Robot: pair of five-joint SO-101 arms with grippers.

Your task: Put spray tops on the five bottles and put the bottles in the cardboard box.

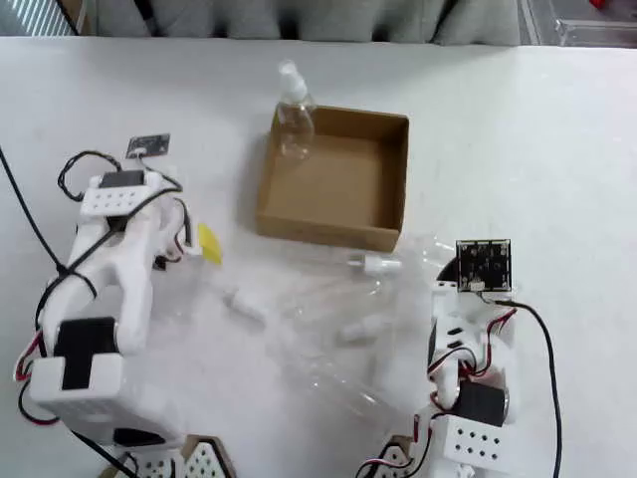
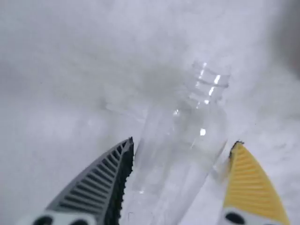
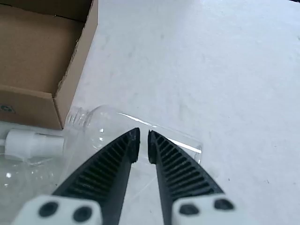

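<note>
the table (image 1: pixel 557 149) lies bare and wide to the right of the cardboard box (image 1: pixel 333 227), while the strip between the two arms, just in front of the box's near wall, is crowded with clear bottles lying on their sides and loose spray tops (image 1: pixel 374 264). the left gripper (image 2: pixel 183 143) is spread wide with an uncapped bottle (image 2: pixel 187 112) between its grey and yellow fingers, neck pointing away; the right gripper (image 3: pixel 143 132) is pinched nearly closed on nothing, poised over a lying bottle (image 3: pixel 101 126) just beside the box's corner. one capped bottle (image 1: pixel 295 119) sits at the box's far left corner.
</note>
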